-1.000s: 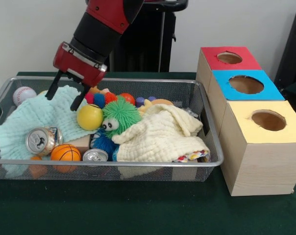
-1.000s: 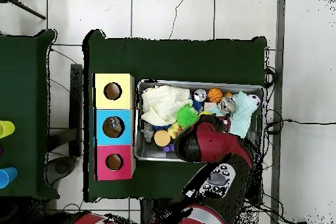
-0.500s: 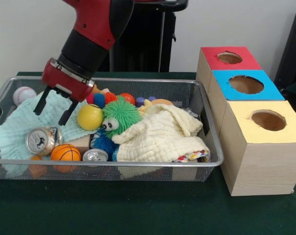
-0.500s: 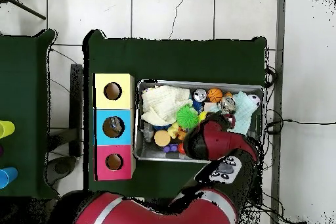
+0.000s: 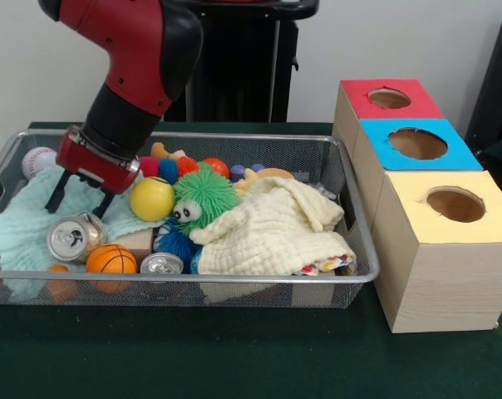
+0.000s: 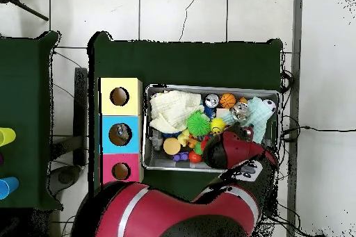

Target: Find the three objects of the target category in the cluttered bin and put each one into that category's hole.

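Gripper hangs spread and empty over the mint cloth at the wire bin's nine o'clock end. Just below it, at six o'clock, lies a crushed can; a second can sits beside the orange mini basketball. Yellow ball waits at three o'clock of the gripper, the green fuzzy toy beyond.

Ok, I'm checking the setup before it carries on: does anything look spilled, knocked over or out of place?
Nothing has spilled: everything sits inside the wire bin, except a can in the blue box. One soda can lies tipped on the mint cloth, just below the open gripper. The three boxes stand in a straight row.
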Motion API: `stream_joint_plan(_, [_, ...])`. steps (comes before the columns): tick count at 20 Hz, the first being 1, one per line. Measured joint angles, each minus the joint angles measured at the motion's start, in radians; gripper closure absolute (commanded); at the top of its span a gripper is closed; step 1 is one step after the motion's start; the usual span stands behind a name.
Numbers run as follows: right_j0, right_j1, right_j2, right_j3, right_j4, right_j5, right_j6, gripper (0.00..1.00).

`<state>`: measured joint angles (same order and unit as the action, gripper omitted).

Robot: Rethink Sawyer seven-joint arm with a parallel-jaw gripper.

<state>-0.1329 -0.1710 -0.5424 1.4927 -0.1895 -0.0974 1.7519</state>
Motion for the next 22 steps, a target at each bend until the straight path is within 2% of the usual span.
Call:
stream_joint_plan(5, [-0.004, 0.044, 0.000, -0.028, 0.004, 0.000, 0.000, 0.00])
stream_joint_plan(13, [-0.037, 0.047, 0.019, -0.064, 0.002, 0.000, 0.000, 0.00])
stream_joint_plan(14, [-0.045, 0.046, 0.026, -0.066, 0.002, 0.000, 0.000, 1.00])
stream_joint_plan(17, [-0.078, 0.028, 0.064, -0.066, -0.008, 0.000, 0.000, 1.00])
stream_joint_plan(22, [-0.083, 0.008, 0.078, -0.064, -0.012, 0.001, 0.000, 1.00])
